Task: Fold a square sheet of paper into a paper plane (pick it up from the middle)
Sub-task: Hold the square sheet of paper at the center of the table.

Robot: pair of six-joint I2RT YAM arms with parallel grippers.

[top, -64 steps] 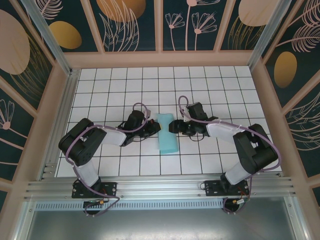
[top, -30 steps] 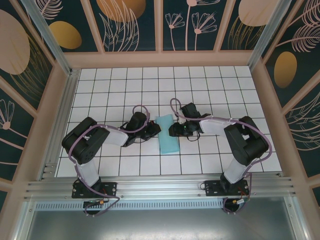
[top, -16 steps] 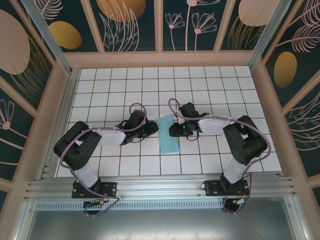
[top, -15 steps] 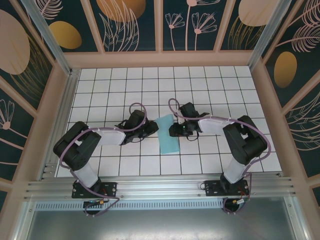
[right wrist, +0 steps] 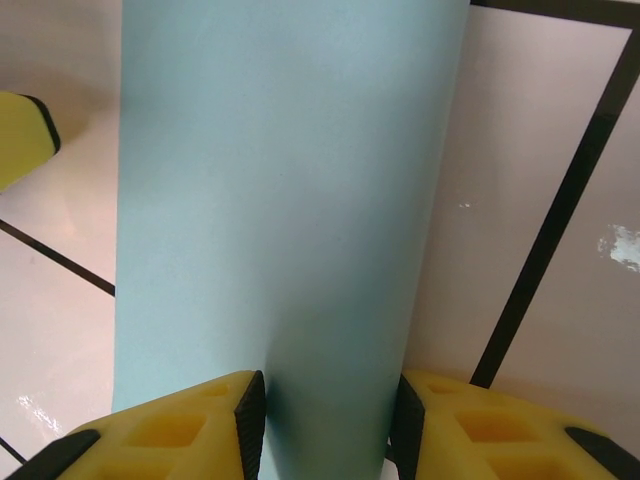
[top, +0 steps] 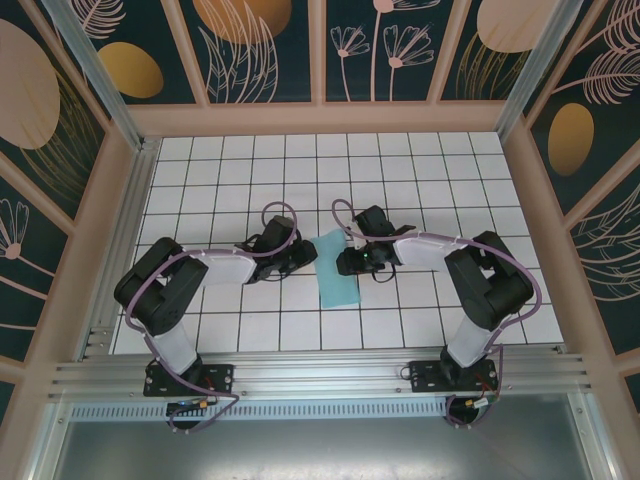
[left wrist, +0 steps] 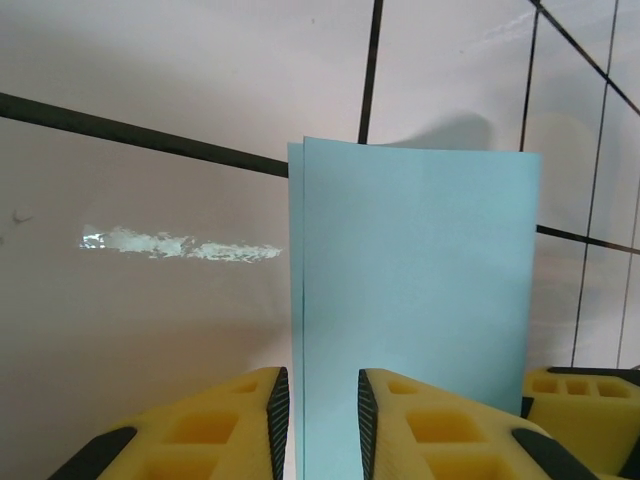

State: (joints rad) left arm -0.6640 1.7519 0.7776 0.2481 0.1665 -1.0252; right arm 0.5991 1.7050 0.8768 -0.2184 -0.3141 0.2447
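The square sheet of paper (top: 337, 275), folded in half, lies flat on the worktop (top: 400, 170) between the left tool (left wrist: 323, 420) and the right tool (right wrist: 327, 420), both a bit open over its edges, so a sideways push could slide it and spoil the fold.

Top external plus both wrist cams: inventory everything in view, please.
sheet of paper: one, light teal-blue, folded into a narrow strip, lying mid-table between the grippers.
table: one, white tiles with black grid lines.
enclosure walls: dark teal panels with peach plant prints, wooden frames, on three sides.
aluminium rail: silver, near edge, carrying both arm bases.
left gripper: one, black arm, yellow fingers, jaws slightly apart at the paper's edge.
right gripper: one, black arm, yellow fingers, jaws apart over the paper.
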